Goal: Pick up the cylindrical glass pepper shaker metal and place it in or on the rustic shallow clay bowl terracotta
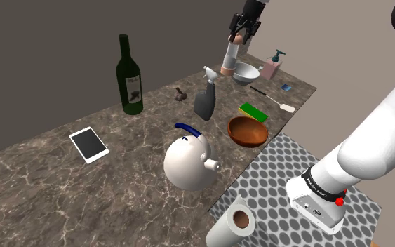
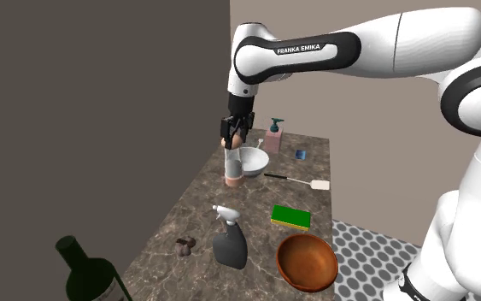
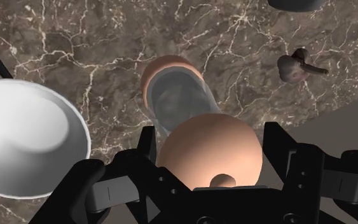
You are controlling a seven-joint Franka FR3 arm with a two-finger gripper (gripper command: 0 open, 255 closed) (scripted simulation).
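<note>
The pepper shaker (image 1: 229, 60) is a clear cylinder with a peach-coloured base and round cap. It stands upright on the marble counter (image 1: 118, 175) beside a white bowl (image 1: 245, 73). My gripper (image 1: 240, 36) comes down from above, and its fingers clasp the cap on both sides. From the hand, the cap sits between the black fingers (image 3: 151, 147) with the glass body (image 3: 177, 95) reaching down to the counter. The second exterior view has the gripper (image 2: 234, 138) atop the shaker (image 2: 232, 168). The brown clay bowl (image 1: 248, 131) (image 2: 307, 261) lies empty near the counter's front edge.
Close to the shaker are the white bowl (image 2: 253, 160) (image 3: 25, 146), a soap dispenser (image 1: 273, 67) and a flat white utensil (image 1: 278, 102). Between shaker and clay bowl stand a grey spray bottle (image 1: 205, 98) and a green sponge (image 1: 254, 111). A white kettle (image 1: 189, 163), wine bottle (image 1: 128, 77) and tablet (image 1: 89, 144) lie further off.
</note>
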